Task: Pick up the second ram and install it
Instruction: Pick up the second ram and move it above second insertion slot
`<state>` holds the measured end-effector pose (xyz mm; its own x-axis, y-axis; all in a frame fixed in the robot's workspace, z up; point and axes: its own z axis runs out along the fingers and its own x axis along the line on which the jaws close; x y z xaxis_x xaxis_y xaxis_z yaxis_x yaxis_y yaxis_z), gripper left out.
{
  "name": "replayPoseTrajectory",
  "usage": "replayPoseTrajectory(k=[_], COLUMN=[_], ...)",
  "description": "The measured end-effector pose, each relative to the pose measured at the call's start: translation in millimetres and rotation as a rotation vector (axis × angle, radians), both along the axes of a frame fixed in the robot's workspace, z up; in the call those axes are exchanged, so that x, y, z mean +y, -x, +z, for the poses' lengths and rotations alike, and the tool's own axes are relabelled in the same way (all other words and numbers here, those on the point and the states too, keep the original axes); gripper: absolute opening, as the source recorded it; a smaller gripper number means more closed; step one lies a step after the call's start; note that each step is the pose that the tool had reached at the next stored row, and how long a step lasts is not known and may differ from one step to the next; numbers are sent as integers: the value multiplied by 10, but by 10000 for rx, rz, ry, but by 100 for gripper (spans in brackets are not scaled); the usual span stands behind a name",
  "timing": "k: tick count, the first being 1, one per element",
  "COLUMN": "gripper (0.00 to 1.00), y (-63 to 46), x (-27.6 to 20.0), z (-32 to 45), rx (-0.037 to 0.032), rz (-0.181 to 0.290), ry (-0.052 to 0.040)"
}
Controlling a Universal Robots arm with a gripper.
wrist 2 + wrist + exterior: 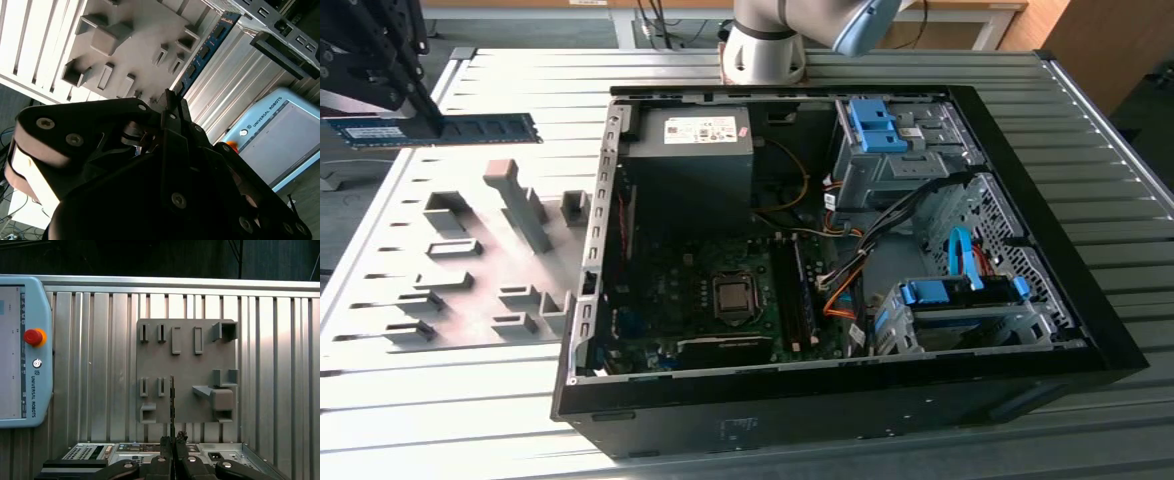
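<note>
Blue board with dark chips, the second ram (487, 128) is pinched tight between the fingers of the black end effector (424, 118), which hangs pointing downward and holds it level in the air. Below the end effector lie a grey blocky holder plate (467, 270) and the ribbed metal counter (400, 420). The open computer case (854, 400) sits off to its side.

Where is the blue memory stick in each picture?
Exterior view: blue memory stick at the exterior view's left, above the grey holder plate.
First wrist view: stick edge-on in the pincer, over the plate.
Second wrist view: stick along the plate's edge.
Shared landmark: the plate.
</note>
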<state>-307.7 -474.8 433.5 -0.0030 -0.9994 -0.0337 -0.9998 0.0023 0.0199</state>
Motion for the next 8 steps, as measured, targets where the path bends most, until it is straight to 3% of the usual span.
replayPoseTrajectory(k=[8], gripper=[14], y=[-82], x=[0], z=[-1], rx=[-1], rz=[0], ry=[-1])
